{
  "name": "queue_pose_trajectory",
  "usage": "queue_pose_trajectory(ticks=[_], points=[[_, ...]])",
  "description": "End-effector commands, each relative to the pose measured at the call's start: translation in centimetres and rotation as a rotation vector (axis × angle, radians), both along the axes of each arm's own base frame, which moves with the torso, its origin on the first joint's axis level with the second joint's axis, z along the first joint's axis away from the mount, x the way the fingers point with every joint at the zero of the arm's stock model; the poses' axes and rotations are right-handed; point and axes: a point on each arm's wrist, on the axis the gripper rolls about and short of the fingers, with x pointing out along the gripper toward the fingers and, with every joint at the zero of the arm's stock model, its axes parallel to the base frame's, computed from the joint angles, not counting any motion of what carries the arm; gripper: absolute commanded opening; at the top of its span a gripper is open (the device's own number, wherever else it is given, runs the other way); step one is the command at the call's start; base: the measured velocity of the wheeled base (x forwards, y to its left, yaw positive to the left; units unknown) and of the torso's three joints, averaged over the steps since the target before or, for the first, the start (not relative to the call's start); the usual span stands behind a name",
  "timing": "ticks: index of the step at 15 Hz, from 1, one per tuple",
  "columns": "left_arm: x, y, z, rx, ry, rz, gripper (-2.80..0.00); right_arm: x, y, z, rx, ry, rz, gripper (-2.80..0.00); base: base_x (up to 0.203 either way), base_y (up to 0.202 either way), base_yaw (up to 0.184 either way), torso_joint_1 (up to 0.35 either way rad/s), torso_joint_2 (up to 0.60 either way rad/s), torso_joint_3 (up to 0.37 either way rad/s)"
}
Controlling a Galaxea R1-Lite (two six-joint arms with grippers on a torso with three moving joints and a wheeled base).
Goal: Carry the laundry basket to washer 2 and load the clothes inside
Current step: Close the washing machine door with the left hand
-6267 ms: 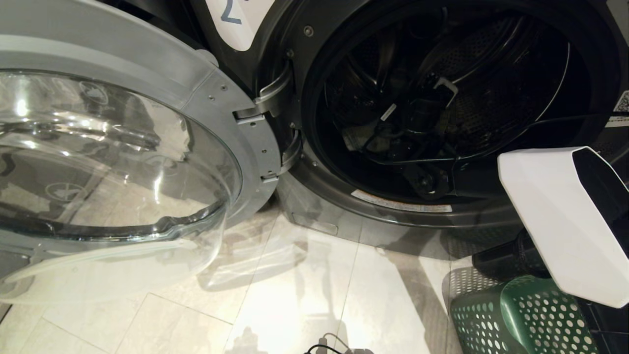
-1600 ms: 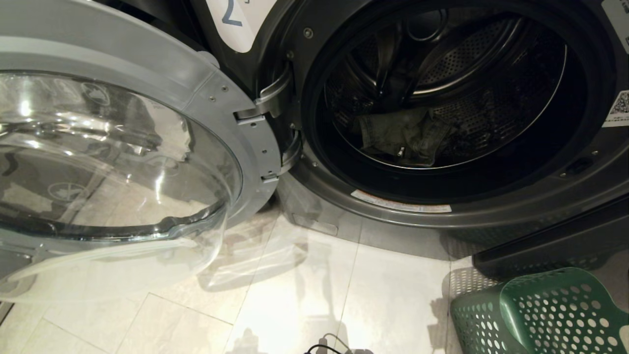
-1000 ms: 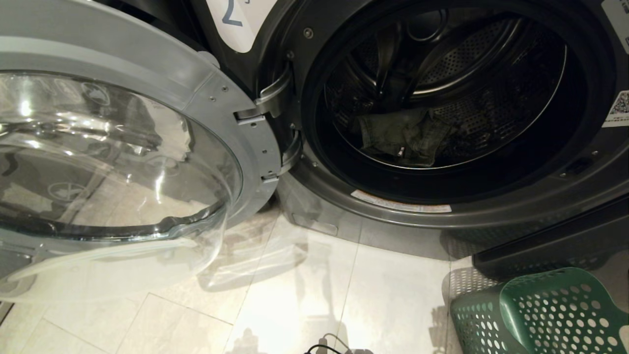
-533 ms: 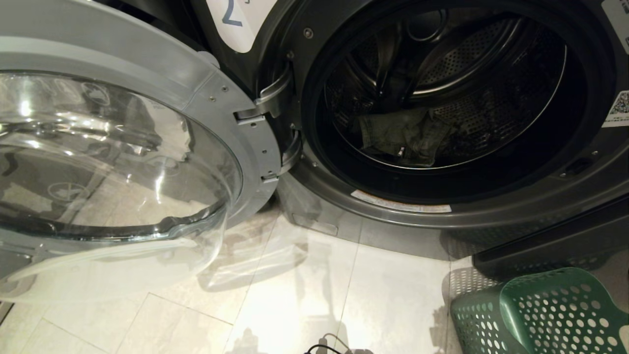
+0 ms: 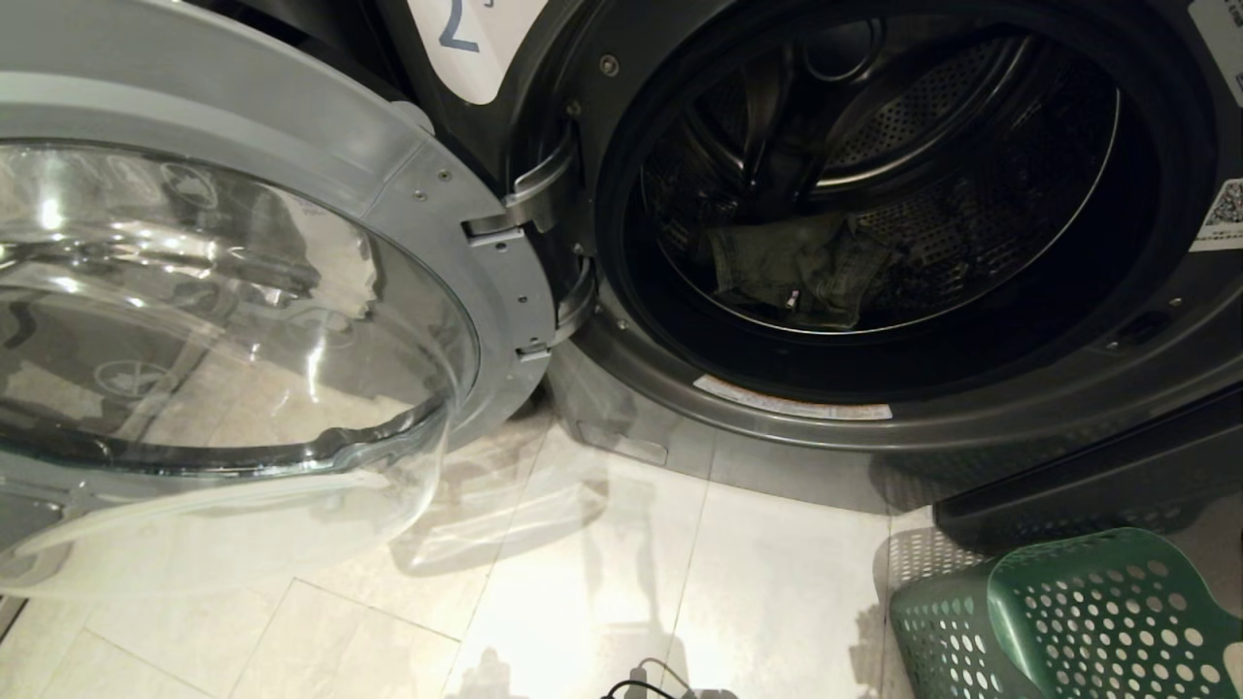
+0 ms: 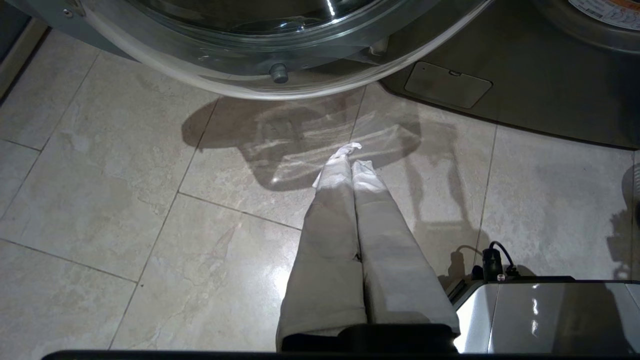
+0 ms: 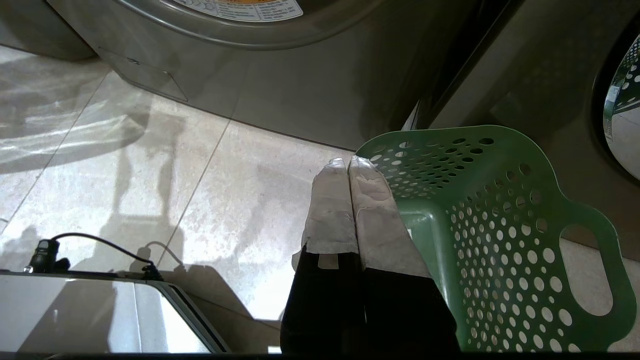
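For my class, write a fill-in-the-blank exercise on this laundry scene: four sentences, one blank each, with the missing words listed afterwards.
1. The washer's round glass door stands ____.
2. The clothes lie inside the washer's ____.
3. The laundry basket on the floor is ____ in colour.
4. The fingers of the left gripper and the right gripper are pressed ____, holding nothing.

Missing words: open; drum; green; together
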Motion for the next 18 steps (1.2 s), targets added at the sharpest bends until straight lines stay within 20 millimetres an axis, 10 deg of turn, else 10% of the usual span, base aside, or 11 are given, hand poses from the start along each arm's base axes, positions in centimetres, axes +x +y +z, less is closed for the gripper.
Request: queue_pose_trajectory(ticks=[1, 18], points=[[0.01, 0.00, 0.00, 0.005, 0.003, 0.000, -2.80, 0.02, 0.00, 0.00, 0.001, 0.003, -0.001, -2.80, 0.000, 0.000, 0.000, 0.000, 0.00, 0.000], [0.01, 0.00, -0.05, 0.027, 0.006, 0.000, -2.80, 0.02, -0.03, 0.01, 0.012, 0.002, -0.013, -2.80, 0.000, 0.000, 0.000, 0.001, 0.00, 0.115]])
